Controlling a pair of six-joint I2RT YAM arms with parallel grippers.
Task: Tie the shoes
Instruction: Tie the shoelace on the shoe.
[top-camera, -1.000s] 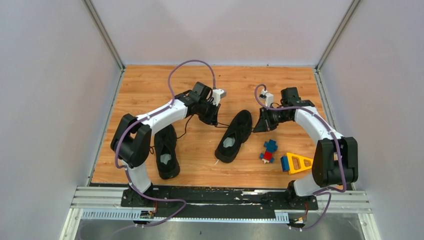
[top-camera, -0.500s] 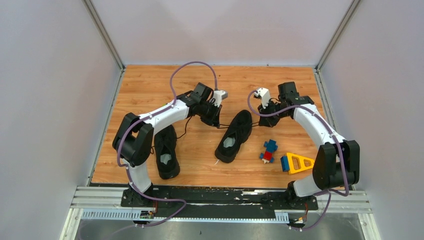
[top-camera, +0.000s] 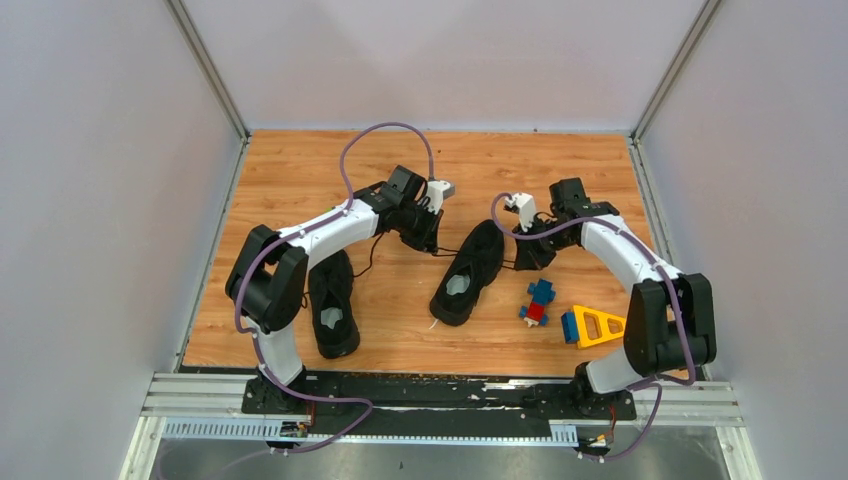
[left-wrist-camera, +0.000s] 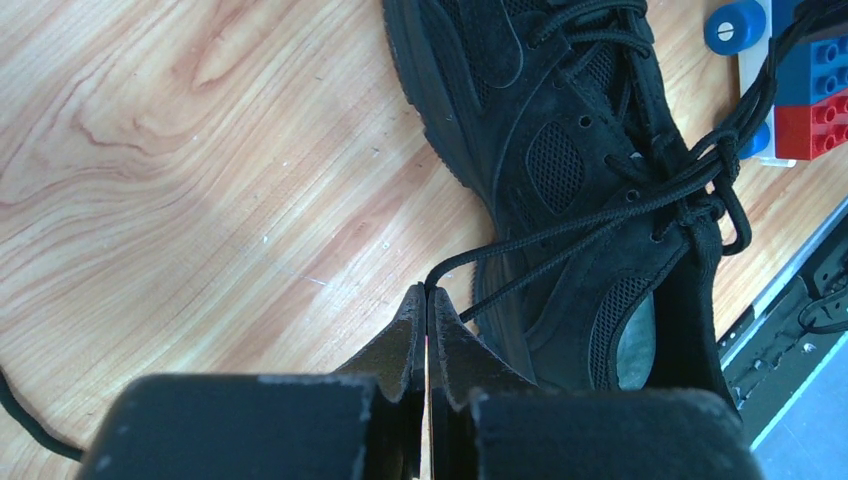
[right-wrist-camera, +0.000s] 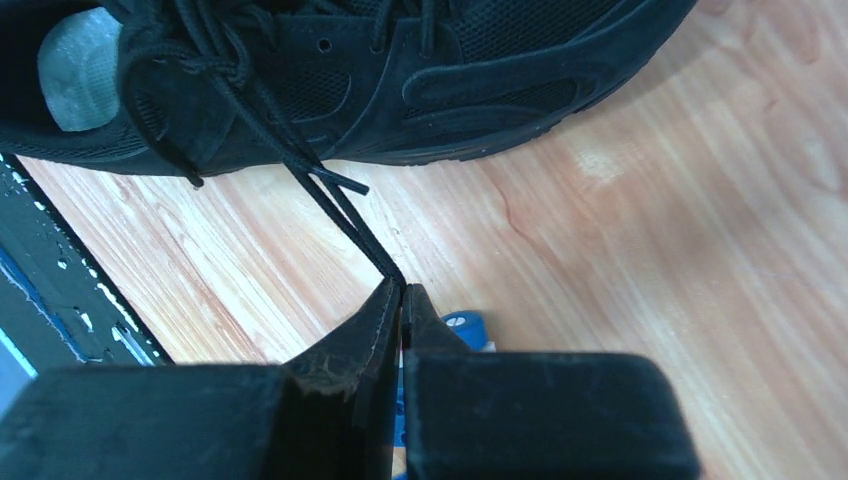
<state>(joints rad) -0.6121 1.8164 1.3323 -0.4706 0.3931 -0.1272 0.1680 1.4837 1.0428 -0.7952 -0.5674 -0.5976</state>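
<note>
Two black shoes lie on the wooden table: one (top-camera: 333, 303) beside the left arm, the other (top-camera: 470, 270) in the middle between both grippers. My left gripper (top-camera: 433, 246) sits just left of the middle shoe (left-wrist-camera: 560, 150), shut on one thin black lace loop (left-wrist-camera: 540, 240) that runs taut to a knot (left-wrist-camera: 716, 165) at the shoe's top eyelets. My right gripper (top-camera: 518, 264) is just right of that shoe (right-wrist-camera: 400, 70), shut on the other lace loop (right-wrist-camera: 340, 205). In both wrist views the fingertips meet, with the lace coming out at the tips.
A blue-and-red toy block piece (top-camera: 538, 301) and a yellow-and-blue one (top-camera: 592, 326) lie right of the middle shoe, close under the right arm. Grey walls enclose the table on three sides. A black rail (top-camera: 440, 385) runs along the near edge.
The right wrist has turned and come down a little, still holding its lace. The left arm and both shoes have hardly moved.
</note>
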